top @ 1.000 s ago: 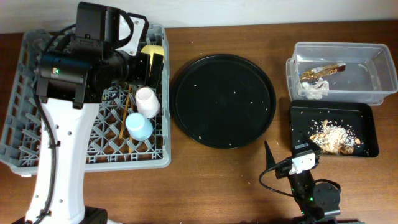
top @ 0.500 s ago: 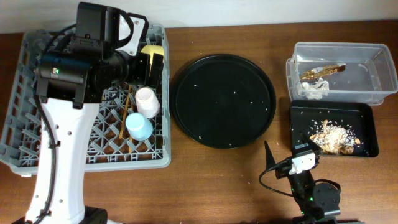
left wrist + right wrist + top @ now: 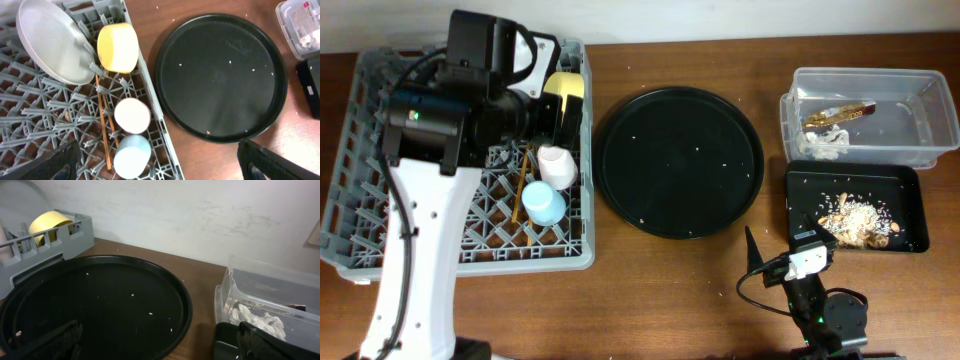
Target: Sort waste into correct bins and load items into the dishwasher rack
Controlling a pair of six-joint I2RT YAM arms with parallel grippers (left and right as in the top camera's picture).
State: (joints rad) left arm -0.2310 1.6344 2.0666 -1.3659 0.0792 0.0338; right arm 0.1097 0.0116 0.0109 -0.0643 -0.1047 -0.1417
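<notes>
left tool [image 3: 155, 152] spread, empty | right tool [image 3: 159, 330] spread, empty | yellow bowl [image 3: 118, 48] in dishwasher rack [image 3: 40, 115]

Brown wooden table [image 3: 660, 295], grey dishwasher rack [image 3: 470, 262], round black tray [image 3: 680, 160], clear tub [image 3: 928, 105], shallow black tray [image 3: 812, 185]

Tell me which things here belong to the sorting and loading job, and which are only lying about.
Job: dishwasher rack, grey plate, yellow bowl, pink cup, light-blue cup, chopsticks; clear tub with tissue and wrapper; black rectangular tray with food scraps; round black tray.
Lying about: nothing.
</notes>
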